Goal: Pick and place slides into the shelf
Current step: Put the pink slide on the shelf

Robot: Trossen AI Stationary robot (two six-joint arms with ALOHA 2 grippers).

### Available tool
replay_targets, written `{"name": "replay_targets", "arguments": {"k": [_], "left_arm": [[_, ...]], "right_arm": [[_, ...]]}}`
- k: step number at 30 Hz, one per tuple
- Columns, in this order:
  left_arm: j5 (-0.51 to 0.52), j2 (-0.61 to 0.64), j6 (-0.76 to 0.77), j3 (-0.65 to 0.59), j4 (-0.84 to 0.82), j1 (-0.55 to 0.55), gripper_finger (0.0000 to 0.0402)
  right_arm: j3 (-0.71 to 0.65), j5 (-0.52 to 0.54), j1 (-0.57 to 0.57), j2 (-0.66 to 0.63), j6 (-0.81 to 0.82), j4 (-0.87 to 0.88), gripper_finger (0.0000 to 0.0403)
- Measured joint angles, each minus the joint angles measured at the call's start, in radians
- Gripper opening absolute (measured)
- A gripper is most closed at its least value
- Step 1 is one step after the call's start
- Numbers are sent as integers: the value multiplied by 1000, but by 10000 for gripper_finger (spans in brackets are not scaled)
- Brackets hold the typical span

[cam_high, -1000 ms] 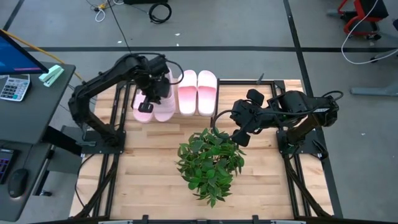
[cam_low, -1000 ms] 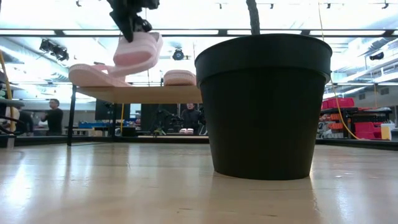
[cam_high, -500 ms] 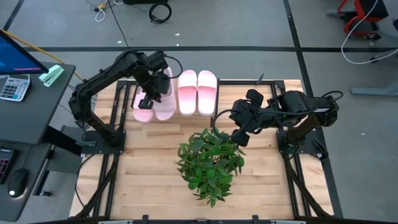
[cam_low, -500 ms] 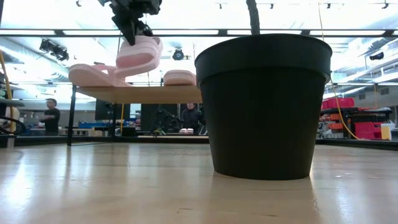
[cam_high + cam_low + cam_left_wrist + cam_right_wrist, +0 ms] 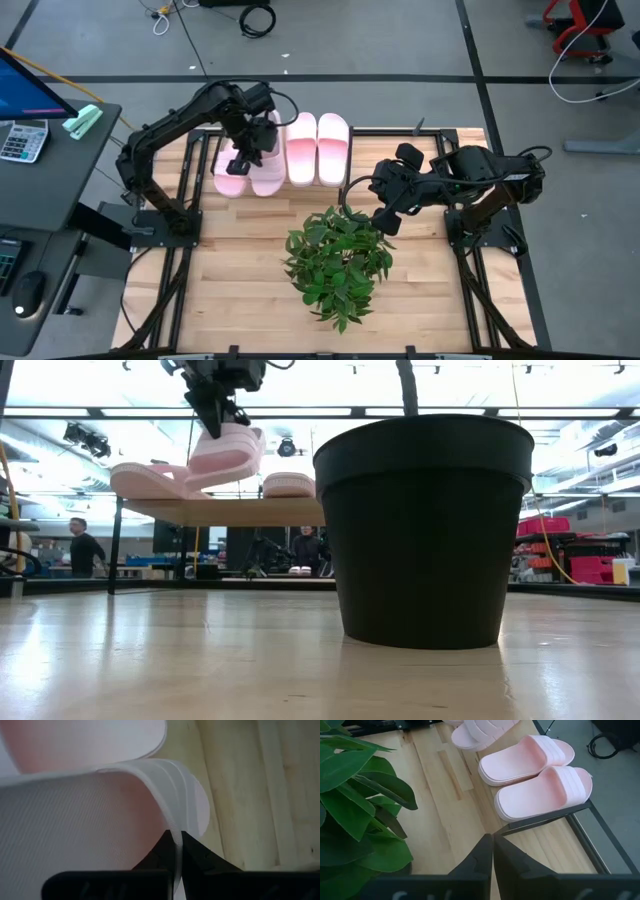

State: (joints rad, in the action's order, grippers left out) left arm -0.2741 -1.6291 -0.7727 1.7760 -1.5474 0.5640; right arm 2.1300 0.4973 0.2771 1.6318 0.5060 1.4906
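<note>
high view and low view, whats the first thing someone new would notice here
The eye goes first to the left gripper, shut on the strap of a pale pink slide that hangs tilted above the shelf at the table's far edge. Two more slides lie side by side on the shelf's right part. A leafy potted plant stands mid-table, with the right gripper shut and empty just beside it.

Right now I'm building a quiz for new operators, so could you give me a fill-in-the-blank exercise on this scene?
1. The left hand is shut on the strap of a pink ____.
2. The held slide hangs tilted above the ____.
3. The right hand waits shut beside the ____.
4. Two slides lie side by side on the shelf, next to the ____ hand.

Missing words: slide; shelf; plant; left
</note>
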Motion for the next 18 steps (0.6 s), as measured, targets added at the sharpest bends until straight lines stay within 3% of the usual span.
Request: {"name": "replay_targets", "arguments": {"k": [18], "left_arm": [[-17, -30, 1, 0, -20, 43, 12]], "right_arm": [[0, 0, 0, 0, -2, 0, 20]]}}
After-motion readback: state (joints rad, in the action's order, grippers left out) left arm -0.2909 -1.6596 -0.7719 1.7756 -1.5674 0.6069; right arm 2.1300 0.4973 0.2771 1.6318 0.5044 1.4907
